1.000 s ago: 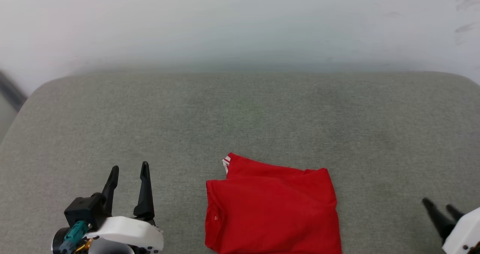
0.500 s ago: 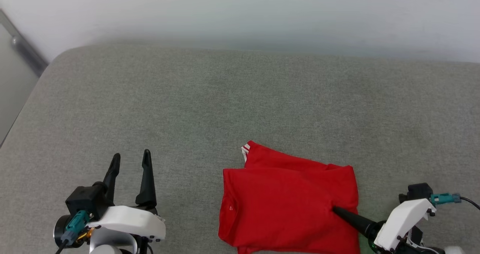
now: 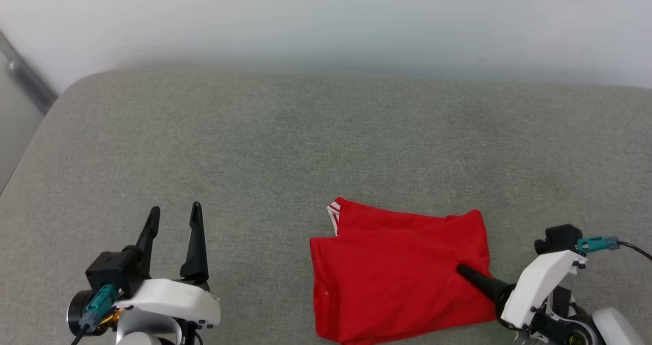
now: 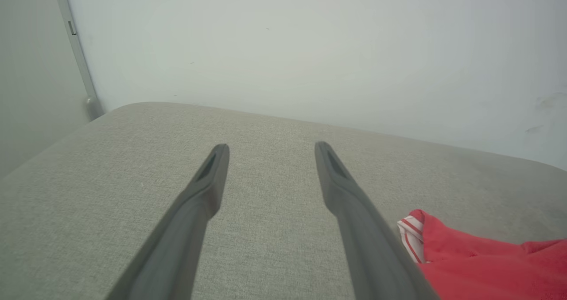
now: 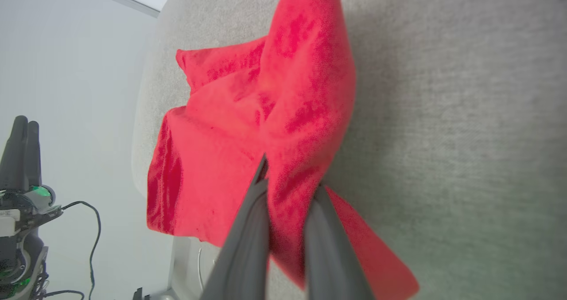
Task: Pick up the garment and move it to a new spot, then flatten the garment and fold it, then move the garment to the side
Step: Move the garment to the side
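In the head view the garment [image 3: 402,279] lies folded into a rough rectangle at the lower centre-right of the frame, on a grey-green woven padded surface [image 3: 305,146] with rounded corners. A bit of white-and-red striped trim [image 3: 333,216] peeks out at the garment's upper left corner. The right gripper [image 3: 461,270] comes in from the lower right, and its dark fingers lie over the garment's right-hand part. From that angle you cannot tell how they are set.

The right wrist view settles it. The right gripper [image 5: 290,180] has its two fingers [image 5: 252,229] closed together on a raised ridge of the garment [image 5: 266,114]. The red cloth bunches up between them, and a loose flap hangs toward the lower right. Here the cloth looks soft and slightly fuzzy, with wrinkled layers. At the far left of this frame stand the other arm's fingers and a thin black cable [image 5: 91,216].

The left gripper [image 3: 175,210] sits at the lower left of the head view, well apart from the garment, with its fingers spread and nothing between them. The left wrist view shows that wide gap [image 4: 271,147] over bare weave. The garment's trimmed corner [image 4: 409,238] shows at the lower right, just beside one finger. A pale wall [image 4: 310,47] rises behind, with a grey vertical strip [image 4: 77,56] at the upper left.
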{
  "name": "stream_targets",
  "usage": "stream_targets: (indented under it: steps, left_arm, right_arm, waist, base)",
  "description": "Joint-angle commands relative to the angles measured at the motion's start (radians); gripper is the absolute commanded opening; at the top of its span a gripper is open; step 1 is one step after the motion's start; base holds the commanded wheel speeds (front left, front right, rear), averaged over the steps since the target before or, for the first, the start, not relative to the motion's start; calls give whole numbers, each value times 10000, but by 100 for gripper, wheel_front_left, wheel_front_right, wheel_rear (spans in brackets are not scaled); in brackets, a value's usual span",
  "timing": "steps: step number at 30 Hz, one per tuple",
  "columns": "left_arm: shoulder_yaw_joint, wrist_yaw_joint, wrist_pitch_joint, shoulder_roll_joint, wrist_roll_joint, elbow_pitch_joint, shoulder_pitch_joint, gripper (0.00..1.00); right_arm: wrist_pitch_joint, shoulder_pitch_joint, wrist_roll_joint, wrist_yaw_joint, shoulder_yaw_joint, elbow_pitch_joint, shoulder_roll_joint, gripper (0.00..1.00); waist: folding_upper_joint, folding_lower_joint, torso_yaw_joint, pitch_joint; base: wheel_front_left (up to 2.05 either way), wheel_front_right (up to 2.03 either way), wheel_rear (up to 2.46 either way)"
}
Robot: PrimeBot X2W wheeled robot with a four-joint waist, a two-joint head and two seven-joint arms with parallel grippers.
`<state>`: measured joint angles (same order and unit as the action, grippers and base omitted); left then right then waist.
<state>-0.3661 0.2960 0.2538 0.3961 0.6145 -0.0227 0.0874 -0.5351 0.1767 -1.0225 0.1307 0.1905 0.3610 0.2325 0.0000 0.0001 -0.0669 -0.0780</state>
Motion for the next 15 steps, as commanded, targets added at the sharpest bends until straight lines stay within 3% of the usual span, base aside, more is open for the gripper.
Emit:
stream_targets:
  steps: [1,3,7,15]
  left_arm:
    - [7,33,9,17,-19,7,-75,100]
    - [-1,48,15,44,-52,33,-138,100]
    - [16,93,41,75,-112,123,-249,100]
    - [44,83,72,-17,-305,398,-40,100]
  right_arm:
    - [192,174,223,-1,54,-39,181,0]
    - [564,368,1203,-2,298,193,669,0]
    - [786,885,2809,-2,496,627,980,0]
    - [516,1719,4449,-2,244,805,823,0]
  waist:
    - [0,-1,158,101]
    - [0,-1,385,171]
    - [0,-1,1084,189]
    - [0,-1,2968,-313]
  base:
    - [0,0,0]
    - [0,0,0]
    - [0,0,0]
    - [0,0,0]
